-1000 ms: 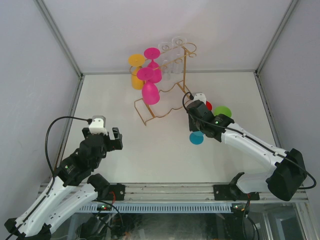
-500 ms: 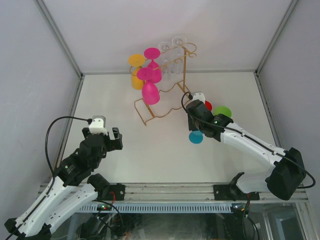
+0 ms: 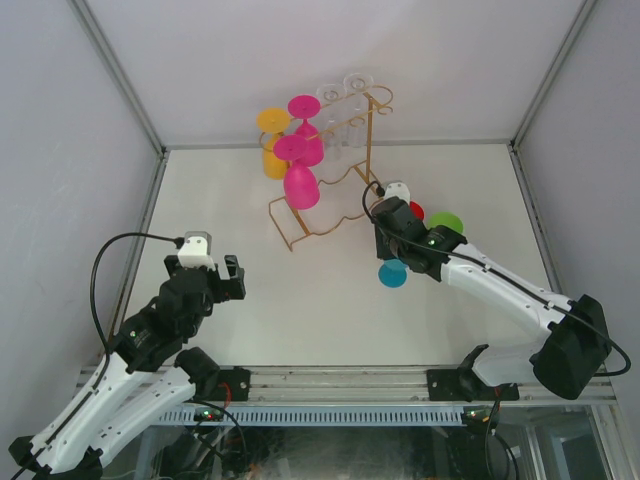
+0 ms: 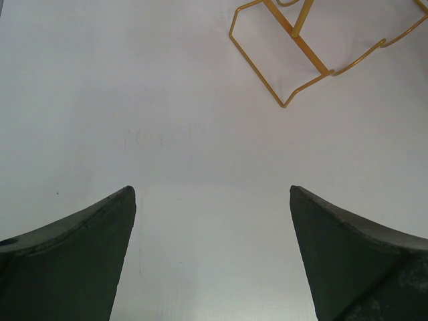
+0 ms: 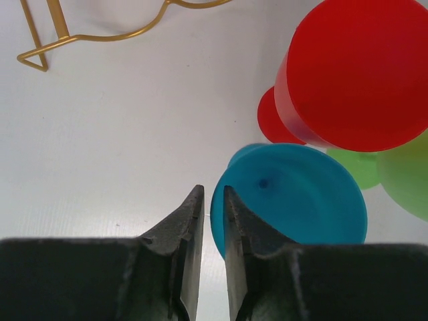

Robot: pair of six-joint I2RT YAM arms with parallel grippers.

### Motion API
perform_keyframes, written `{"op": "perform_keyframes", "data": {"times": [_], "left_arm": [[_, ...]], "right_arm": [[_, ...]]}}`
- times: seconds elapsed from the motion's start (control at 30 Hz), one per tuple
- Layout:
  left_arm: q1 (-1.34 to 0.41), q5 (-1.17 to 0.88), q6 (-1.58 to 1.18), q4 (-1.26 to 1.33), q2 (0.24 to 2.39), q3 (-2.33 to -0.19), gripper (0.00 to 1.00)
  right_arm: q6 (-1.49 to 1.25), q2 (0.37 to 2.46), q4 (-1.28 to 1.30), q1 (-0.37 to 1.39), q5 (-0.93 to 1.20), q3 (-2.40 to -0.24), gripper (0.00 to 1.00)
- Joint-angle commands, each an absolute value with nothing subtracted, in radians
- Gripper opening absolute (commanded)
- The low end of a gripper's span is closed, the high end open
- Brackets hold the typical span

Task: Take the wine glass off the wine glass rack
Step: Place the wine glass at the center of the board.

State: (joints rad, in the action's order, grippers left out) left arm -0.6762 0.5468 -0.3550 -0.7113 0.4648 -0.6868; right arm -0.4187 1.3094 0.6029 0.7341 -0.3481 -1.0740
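The gold wire wine glass rack (image 3: 322,205) stands at the back of the table, with two pink wine glasses (image 3: 299,183), a yellow one (image 3: 272,140) and clear ones (image 3: 343,108) hanging from it. Part of the rack's base (image 5: 100,37) shows in the right wrist view. A blue wine glass (image 3: 392,273) sits on the table under my right gripper (image 3: 388,260). The right gripper (image 5: 212,190) has its jaws a narrow slit apart around the edge of the blue glass (image 5: 294,197), and a sliver of table shows beside it. My left gripper (image 4: 210,194) hovers wide open and empty at the near left.
A red glass (image 5: 354,73) and a green glass (image 5: 401,174) lie just right of the blue one, close to the right arm. The rack's base corner (image 4: 294,73) lies ahead of the left gripper. Cage walls close in the table on three sides.
The right jaws, shut on the blue glass a second ago, have parted slightly. The right wrist has shifted a little toward the rack. The left arm has not moved.
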Motion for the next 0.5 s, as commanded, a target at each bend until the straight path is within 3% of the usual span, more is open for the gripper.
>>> {"op": "perform_keyframes", "data": {"times": [0.0, 0.47], "left_arm": [[-0.671, 0.560, -0.341, -0.679, 0.472, -0.701, 1.00], [-0.670, 0.569, -0.339, -0.672, 0.465, -0.696, 1.00]], "right_arm": [[-0.402, 1.303, 0.594, 0.735, -0.351, -1.123, 0.18], [-0.416, 1.255, 0.602, 0.733, -0.329, -1.131, 0.23]]}}
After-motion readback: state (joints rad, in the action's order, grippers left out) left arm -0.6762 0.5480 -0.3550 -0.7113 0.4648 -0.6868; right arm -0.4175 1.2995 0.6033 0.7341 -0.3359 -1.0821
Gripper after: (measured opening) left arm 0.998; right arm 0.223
